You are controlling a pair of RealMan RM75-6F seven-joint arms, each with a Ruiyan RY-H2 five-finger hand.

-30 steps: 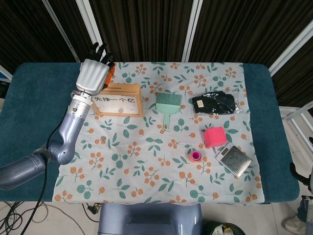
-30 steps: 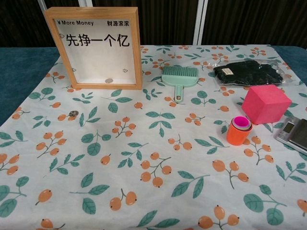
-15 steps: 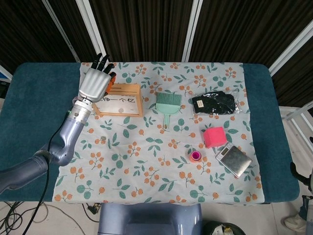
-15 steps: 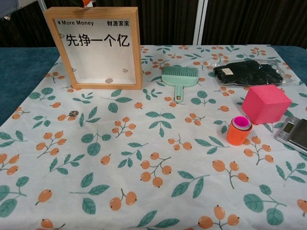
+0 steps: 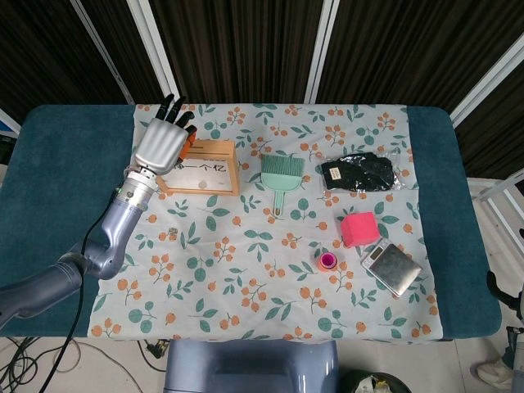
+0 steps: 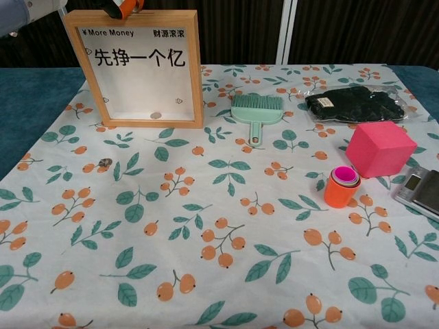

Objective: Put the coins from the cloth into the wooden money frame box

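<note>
Hovered left hand [image 5: 160,143], fingers spread and empty, above wooden money frame box [image 6: 140,68]. Risked knocking it over while descending toward its top.

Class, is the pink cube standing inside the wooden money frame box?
No, the pink cube sits on the floral cloth, far from the wooden frame box.

Cloth [image 6: 226,205] white with orange berries, green leaves; tabletop [image 5: 57,164] teal. Mint brush [image 6: 256,110], pink cube [image 6: 379,147], orange cup [image 6: 341,186], tan wooden frame box [image 6: 137,68].
</note>
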